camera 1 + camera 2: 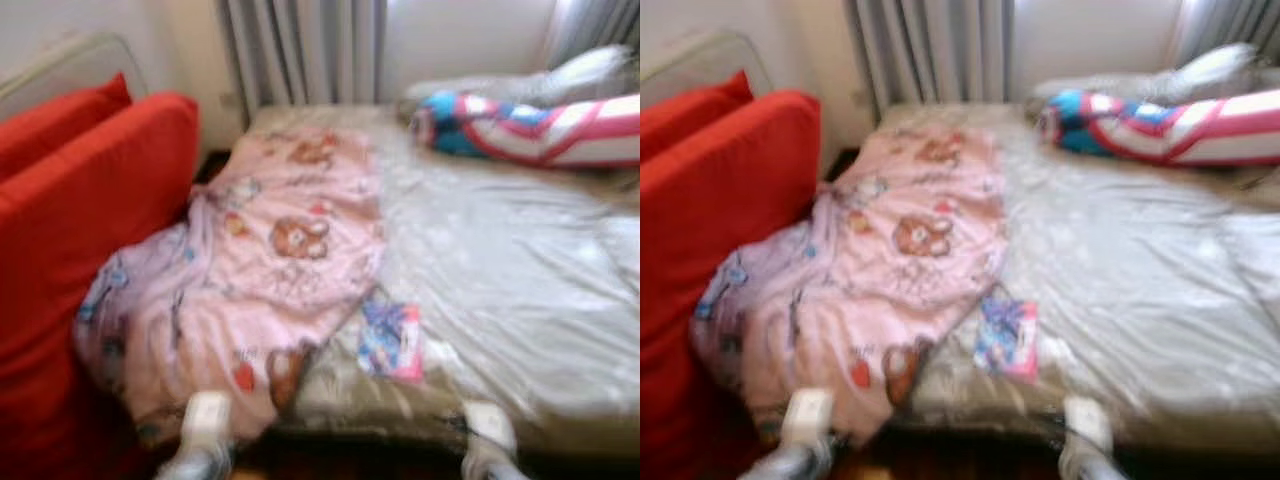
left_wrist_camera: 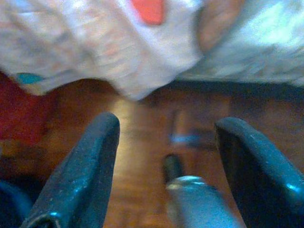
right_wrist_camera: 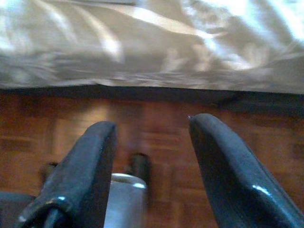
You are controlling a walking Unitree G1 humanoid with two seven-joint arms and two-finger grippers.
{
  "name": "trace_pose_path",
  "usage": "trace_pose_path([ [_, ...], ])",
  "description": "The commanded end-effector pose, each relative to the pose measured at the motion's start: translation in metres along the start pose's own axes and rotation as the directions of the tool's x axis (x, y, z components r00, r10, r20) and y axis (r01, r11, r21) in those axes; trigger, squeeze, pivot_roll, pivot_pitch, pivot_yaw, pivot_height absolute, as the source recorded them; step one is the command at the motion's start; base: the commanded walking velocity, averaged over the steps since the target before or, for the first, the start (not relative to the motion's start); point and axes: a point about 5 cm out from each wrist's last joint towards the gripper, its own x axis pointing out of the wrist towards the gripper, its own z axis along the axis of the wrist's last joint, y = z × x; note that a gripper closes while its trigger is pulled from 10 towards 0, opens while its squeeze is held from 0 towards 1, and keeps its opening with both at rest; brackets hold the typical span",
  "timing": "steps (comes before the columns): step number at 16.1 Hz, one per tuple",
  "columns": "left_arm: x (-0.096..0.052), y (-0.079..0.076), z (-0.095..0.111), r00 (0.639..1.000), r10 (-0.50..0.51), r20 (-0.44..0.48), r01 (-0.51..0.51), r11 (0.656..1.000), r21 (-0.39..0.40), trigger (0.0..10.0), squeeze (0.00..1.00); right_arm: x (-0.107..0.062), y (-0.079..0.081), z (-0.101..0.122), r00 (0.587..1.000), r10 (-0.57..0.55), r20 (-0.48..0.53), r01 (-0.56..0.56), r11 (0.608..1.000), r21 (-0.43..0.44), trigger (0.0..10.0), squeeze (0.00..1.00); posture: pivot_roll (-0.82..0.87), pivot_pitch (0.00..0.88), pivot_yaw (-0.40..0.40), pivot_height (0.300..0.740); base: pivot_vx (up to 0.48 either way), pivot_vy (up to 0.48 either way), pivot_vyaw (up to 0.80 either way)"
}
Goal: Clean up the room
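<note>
Blurry bed (image 1: pixel 500 270) with a grey sheet takes up most of the room. Pink blanket (image 1: pixel 270 260) lies bunched on its left side, hanging over the near edge next to red cushions (image 1: pixel 80 230). Small colourful packet (image 1: pixel 392 342) sits near the bed's front. Left gripper (image 2: pixel 164 142) and right gripper (image 3: pixel 152 142) are both wide apart, holding nothing, above the wood floor (image 3: pixel 156 123).

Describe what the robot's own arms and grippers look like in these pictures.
In the head views, each arm shows a silver-grey forearm ending in a pale, whitish, blocky wrist piece: left arm, right arm. In the wrist views, the left gripper and right gripper each have two long, glossy black fingers with rounded tips, spread apart. A rounded silver metal part sits between each pair's bases. A thin dark cable shows across the right arm's wrist piece; no markings can be made out.
</note>
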Motion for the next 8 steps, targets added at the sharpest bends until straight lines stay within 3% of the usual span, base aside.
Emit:
trace_pose_path([
  [1, -0.0034, 0.0169, -0.0101, 0.998, 0.043, -0.035, -0.043, 0.999, 0.003, 10.0, 0.00, 0.0032, 0.0121, 0.0136, 0.999, 0.032, 0.042, -0.032, 0.999, -0.002, 10.0, 0.00, -0.04, 0.000, 0.031, 0.740, 0.270, 0.000, 0.80],
  [5, -0.0033, 0.0167, -0.0100, 0.999, 0.041, -0.034, -0.041, 0.999, 0.003, 10.0, 0.00, 0.0032, 0.0121, 0.0136, 0.998, 0.028, 0.049, -0.029, 0.999, 0.023, 10.0, 0.00, -0.04, 0.000, 0.031, 0.740, 0.271, 0.000, 0.00],
  [8, -0.0033, 0.0160, -0.0082, 0.999, 0.032, -0.015, -0.032, 0.999, 0.010, 10.0, 0.00, 0.0029, 0.0113, 0.0146, 0.997, 0.016, 0.071, -0.019, 0.999, 0.047, 10.0, 0.00, -0.04, 0.000, 0.031, 0.740, 0.000, 0.000, 0.00],
])
